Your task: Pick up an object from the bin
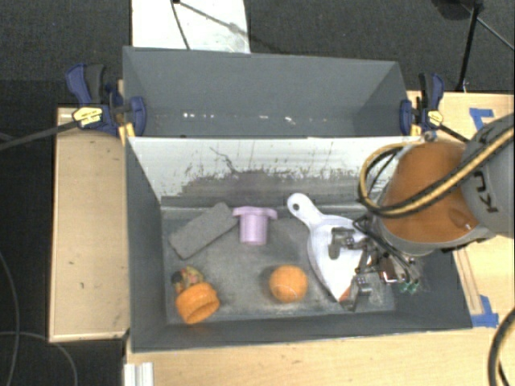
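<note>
My gripper is low in the bin's right part, under the orange wrist cover. Its dark fingers sit at the right edge of a flat white plastic piece with a rounded handle-like end pointing up-left. A small red-orange bit shows at the lower tip of that piece, by the fingers. Whether the fingers clasp the white piece I cannot tell. An orange ball lies just left of the white piece on the bin floor.
A lilac spool-shaped cap stands mid-bin, with a grey rectangular block to its left. An orange carrot-like toy lies in the front left corner. The arm and its cables cover the bin's right side.
</note>
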Robot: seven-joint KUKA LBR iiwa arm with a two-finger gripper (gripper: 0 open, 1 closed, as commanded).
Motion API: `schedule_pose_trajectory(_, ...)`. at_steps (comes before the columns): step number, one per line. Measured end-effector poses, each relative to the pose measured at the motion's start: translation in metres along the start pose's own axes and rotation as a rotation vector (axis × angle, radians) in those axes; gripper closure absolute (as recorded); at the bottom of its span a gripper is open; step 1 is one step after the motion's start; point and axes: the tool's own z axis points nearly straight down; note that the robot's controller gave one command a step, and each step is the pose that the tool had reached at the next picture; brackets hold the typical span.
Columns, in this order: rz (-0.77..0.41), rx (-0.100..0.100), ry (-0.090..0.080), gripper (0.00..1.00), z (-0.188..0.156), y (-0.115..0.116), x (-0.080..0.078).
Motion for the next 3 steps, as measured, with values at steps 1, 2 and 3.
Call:
schedule_pose_trajectory(1, -0.100, 0.004, -0.004, 0.00, 0.041, -0.009, 0.003)
schedule_pose_trajectory(2, 0.064, 0.003, 0.000, 1.00, 0.059, -0.007, -0.005)
schedule_pose_trajectory(3, 0.063, 0.003, 0.000, 1.00, 0.059, -0.007, -0.005)
